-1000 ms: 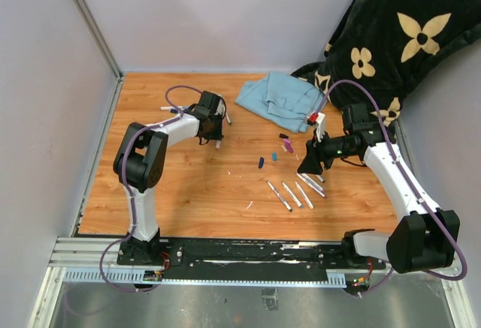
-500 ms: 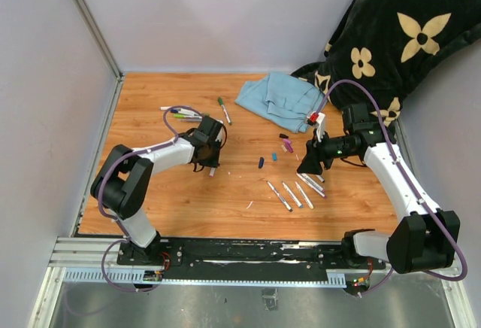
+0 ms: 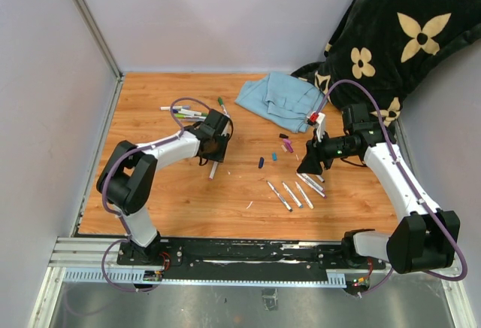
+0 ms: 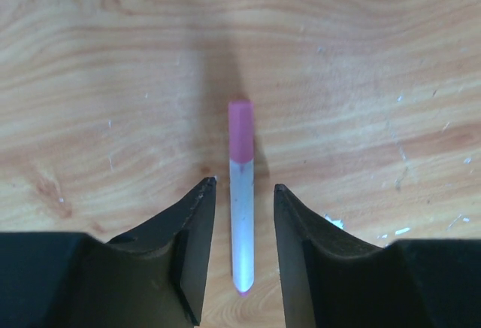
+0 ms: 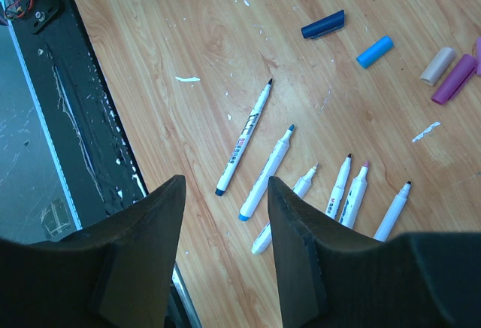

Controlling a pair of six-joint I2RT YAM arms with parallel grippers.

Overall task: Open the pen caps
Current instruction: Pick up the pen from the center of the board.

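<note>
A white-barrelled marker [image 4: 240, 223] with a pink pen cap [image 4: 240, 127] on its far end lies flat on the wood. It lies between the fingers of my left gripper [image 4: 244, 185], which is open with a gap on each side. From above, that marker [image 3: 213, 170] shows just in front of the left gripper [image 3: 213, 153]. My right gripper [image 3: 310, 164] hovers open and empty over several uncapped markers [image 5: 274, 164]. Loose pen caps lie beyond them: dark blue [image 5: 323, 24], light blue [image 5: 374, 51], beige [image 5: 437, 65] and purple [image 5: 454, 80]. More capped markers [image 3: 184, 111] lie at the back left.
A blue cloth [image 3: 279, 98] lies at the back centre. A black flowered blanket [image 3: 391, 34] fills the back right corner. Grey walls close in the left and back sides, and a metal rail [image 3: 248, 256] runs along the near edge.
My left arm has swung from the back left towards the middle with the pink-capped marker. Its jaws have opened, and the marker now lies on the wood. The right arm has not moved.
</note>
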